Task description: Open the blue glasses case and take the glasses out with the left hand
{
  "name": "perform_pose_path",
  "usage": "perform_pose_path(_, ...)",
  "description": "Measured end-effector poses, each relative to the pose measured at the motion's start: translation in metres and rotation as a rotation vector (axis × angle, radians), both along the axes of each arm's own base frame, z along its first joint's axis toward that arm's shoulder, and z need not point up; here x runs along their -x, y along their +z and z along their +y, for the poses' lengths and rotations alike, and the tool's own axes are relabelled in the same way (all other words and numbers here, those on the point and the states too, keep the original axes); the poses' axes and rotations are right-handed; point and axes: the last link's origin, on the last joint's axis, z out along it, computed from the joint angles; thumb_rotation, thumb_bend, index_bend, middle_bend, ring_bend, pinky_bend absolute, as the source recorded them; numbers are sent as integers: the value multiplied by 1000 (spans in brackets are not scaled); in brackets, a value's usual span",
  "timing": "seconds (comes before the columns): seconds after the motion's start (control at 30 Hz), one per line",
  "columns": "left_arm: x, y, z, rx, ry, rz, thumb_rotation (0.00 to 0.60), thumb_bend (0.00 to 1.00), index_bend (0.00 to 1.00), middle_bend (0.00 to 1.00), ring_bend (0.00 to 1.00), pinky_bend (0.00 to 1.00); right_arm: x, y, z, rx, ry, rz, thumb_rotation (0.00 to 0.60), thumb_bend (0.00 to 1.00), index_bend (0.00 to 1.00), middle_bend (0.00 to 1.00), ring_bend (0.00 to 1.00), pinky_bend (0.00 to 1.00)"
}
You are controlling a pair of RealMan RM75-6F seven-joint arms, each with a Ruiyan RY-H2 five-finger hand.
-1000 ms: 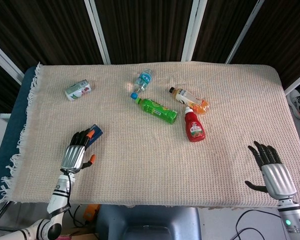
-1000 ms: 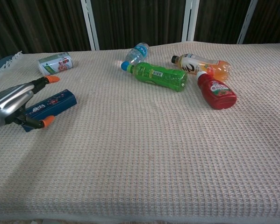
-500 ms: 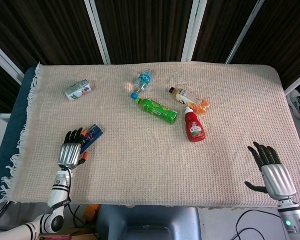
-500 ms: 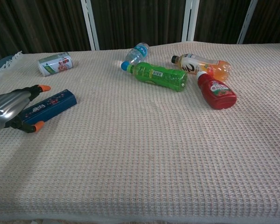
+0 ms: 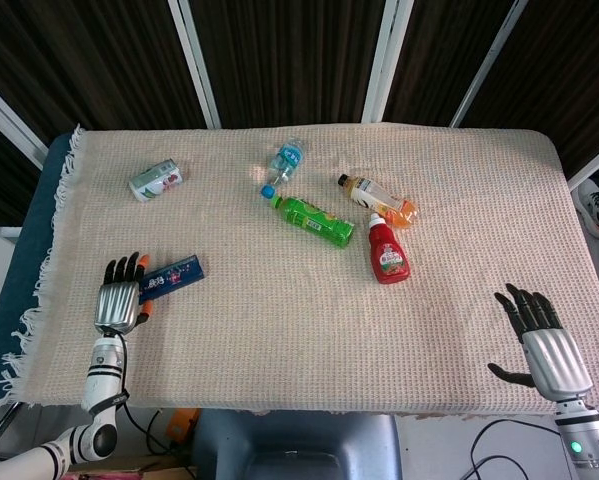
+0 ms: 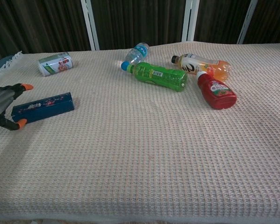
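Observation:
The blue glasses case point(image 5: 172, 276) lies closed and flat on the woven cloth at the left; the chest view shows the case point(image 6: 43, 107) with small print on its side. My left hand point(image 5: 118, 296) sits just left of the case with fingers spread and holds nothing. In the chest view the left hand point(image 6: 3, 106) shows at the left edge, its orange fingertips point(image 6: 22, 123) beside the case's near end. My right hand point(image 5: 539, 335) hovers open near the table's front right corner, far from the case. The glasses are hidden inside the case.
A drink can point(image 5: 156, 180) lies at the back left. Near the middle back lie a clear water bottle point(image 5: 284, 163), a green bottle point(image 5: 315, 221), an orange-drink bottle point(image 5: 378, 200) and a red ketchup bottle point(image 5: 388, 253). The cloth's fringed left edge point(image 5: 41, 280) is close to my left hand.
My left hand has slid left off the case and now lies beside it. The case has turned a little toward lying crosswise. The right hand has not moved.

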Motion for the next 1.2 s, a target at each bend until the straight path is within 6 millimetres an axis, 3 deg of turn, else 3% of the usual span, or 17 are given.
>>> perform_pose_path(0.87,3,3,16,-38,11,32,600,378,5,0,0,0,0,3,2,0,4,-12,600,152,0,0,0,0)
perform_pose_path(1.0,-4,2,12,-22,3,-19,600,387,76,0,0,0,0,2,2,-1,3,-10,600,153,0,0,0,0)
perform_pose_path(1.2,-30,0,5,0,-57,-117,600,387,208,0,0,0,-1,1,3,-9,6,-8,600,153,0,0,0,0)
